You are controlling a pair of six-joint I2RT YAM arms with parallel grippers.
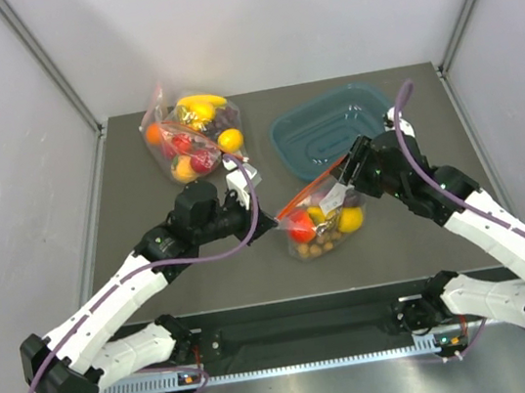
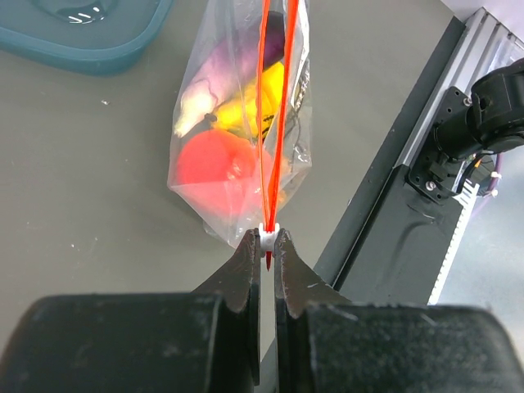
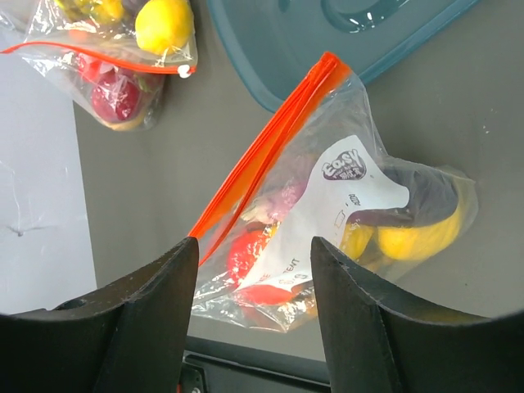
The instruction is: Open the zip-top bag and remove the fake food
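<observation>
**A:** Quick, left gripper (image 2: pixel 268 242)?

**B:** Narrow. The fingers are pinched on the zip-top bag (image 1: pixel 325 219), right at the white slider (image 2: pixel 268 232) on the end of the red-orange zip strip (image 2: pixel 264 123).

**A:** Where is the bag?

**B:** It's on the table (image 1: pixel 155 272), just off centre toward 5 o'clock in the top view. The left gripper is at its 9 o'clock corner. The strip runs along the upper edge from there up to the 1 o'clock corner. In the left wrist view the two red lines of the strip spread a little apart away from the slider.

**A:** Fake food?

**B:** All inside the bag. There's a red tomato (image 2: pixel 214 164), yellow pieces (image 2: pixel 246 110), a purple one (image 2: pixel 225 61) and a brown knobbly cluster (image 1: pixel 321 244) at the bag's 6 o'clock side.

**A:** Right gripper (image 3: pixel 254 250)?

**B:** Wide. The fingers are well apart and the bag shows through the gap in its wrist view, with nothing clamped. From the top it sits at the bag's 1 o'clock corner. I can't tell whether it touches the plastic.

**A:** Anything else?

**B:** A teal tray (image 1: pixel 285 149) at 1 o'clock on the table, just beyond the bag. A second bag (image 1: pixel 192 133) sits at 11 o'clock, well apart, holding a banana, an orange and other fruit.
</observation>
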